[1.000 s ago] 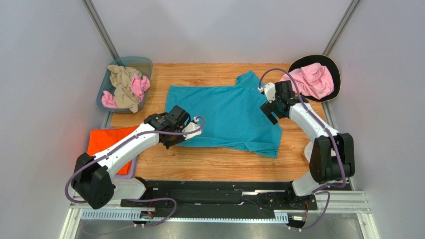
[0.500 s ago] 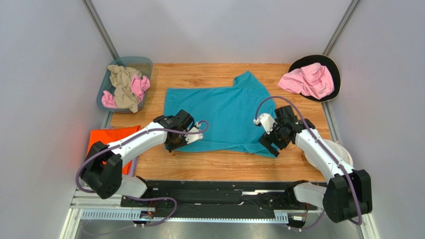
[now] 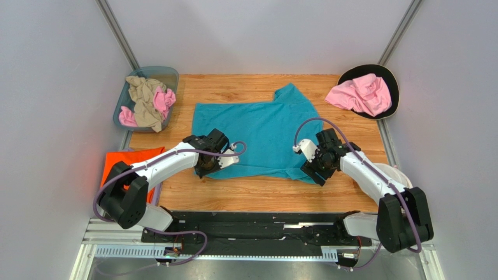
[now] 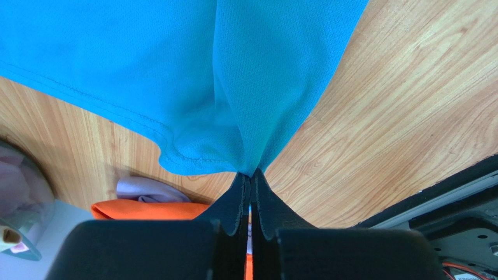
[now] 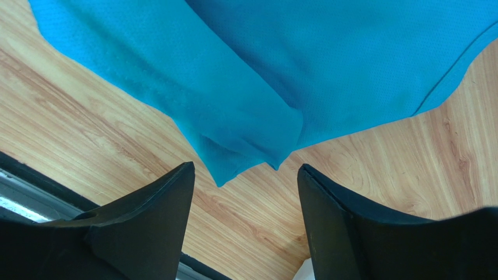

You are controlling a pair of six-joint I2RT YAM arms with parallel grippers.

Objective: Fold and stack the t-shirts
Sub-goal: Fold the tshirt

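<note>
teal t-shirt (image 3: 263, 128) on table (image 3: 245, 197), hem in left gripper (image 4: 250, 182)

Left gripper (image 4: 250, 179) closed tight, right gripper (image 5: 245, 170) wide apart.

spread t-shirt (image 3: 263, 131) mid counter (image 3: 234, 87); bin (image 3: 173, 79) w/ crumpled shirts (image 3: 146, 100) back left; round tray (image 3: 393, 79) w/ another shirt (image 3: 361, 94) back right; folded shirts (image 3: 125, 164) front left, beside counter edge.

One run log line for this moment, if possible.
left gripper: shut on teal t-shirt | right gripper: open, at its near corner | fold: not done
</note>
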